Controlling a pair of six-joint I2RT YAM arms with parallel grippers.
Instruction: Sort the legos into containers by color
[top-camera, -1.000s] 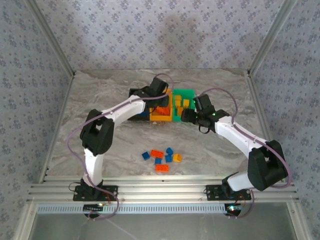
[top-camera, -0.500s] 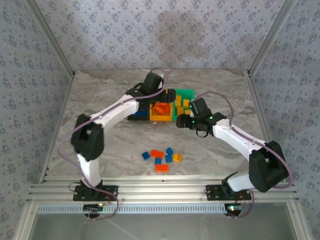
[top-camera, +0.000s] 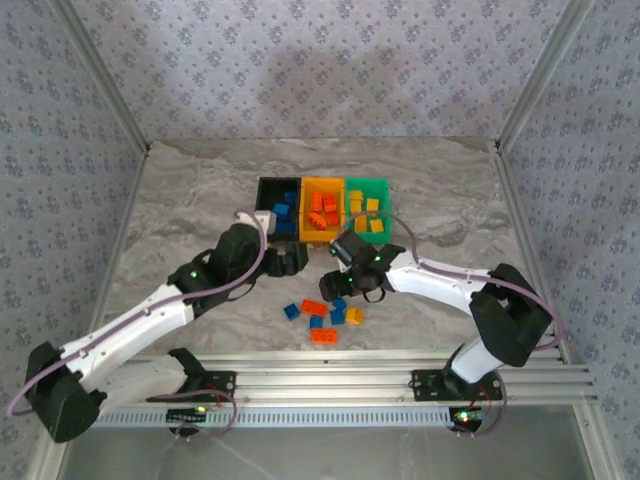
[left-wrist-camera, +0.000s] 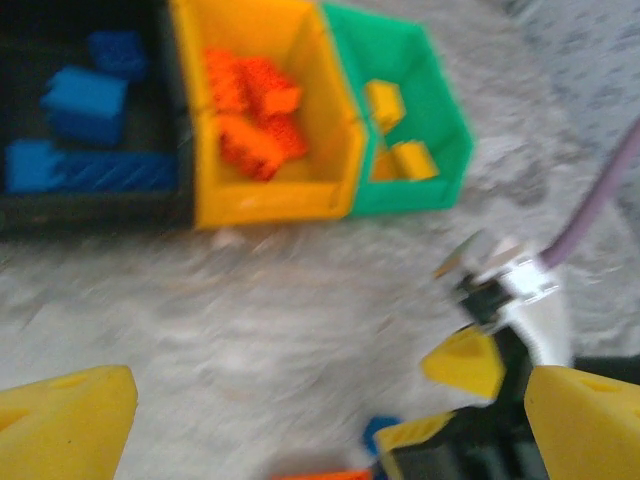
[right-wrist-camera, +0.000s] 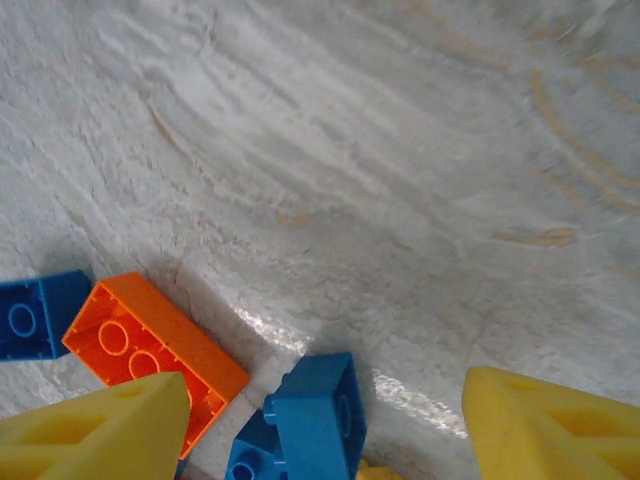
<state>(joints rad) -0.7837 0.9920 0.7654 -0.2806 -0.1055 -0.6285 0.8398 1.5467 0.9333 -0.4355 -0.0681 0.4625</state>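
Three joined bins stand at the back: a black bin (top-camera: 264, 186) (left-wrist-camera: 100, 205) with blue legos, a yellow-orange bin (top-camera: 306, 210) (left-wrist-camera: 270, 202) with orange legos, and a green bin (top-camera: 385, 190) (left-wrist-camera: 445, 130) with yellow legos. Several loose legos lie in front, among them an orange brick (top-camera: 314, 307) (right-wrist-camera: 150, 350), a blue brick (top-camera: 339, 302) (right-wrist-camera: 315, 415) and a yellow brick (top-camera: 354, 316). My right gripper (top-camera: 338, 290) (right-wrist-camera: 325, 430) hangs open just over the blue brick. My left gripper (top-camera: 295, 262) (left-wrist-camera: 325, 420) is open and empty in front of the bins.
Marble tabletop (top-camera: 200, 200) with patterned walls on three sides. A metal rail (top-camera: 320, 385) runs along the near edge. The two grippers are close together in front of the bins; the right gripper's yellow fingertips (left-wrist-camera: 462, 362) appear in the blurred left wrist view.
The left arm pulled back from over the yellow-orange bin to high above the table in front of the black bin. The right gripper swung from beside the green bin down to the loose legos.
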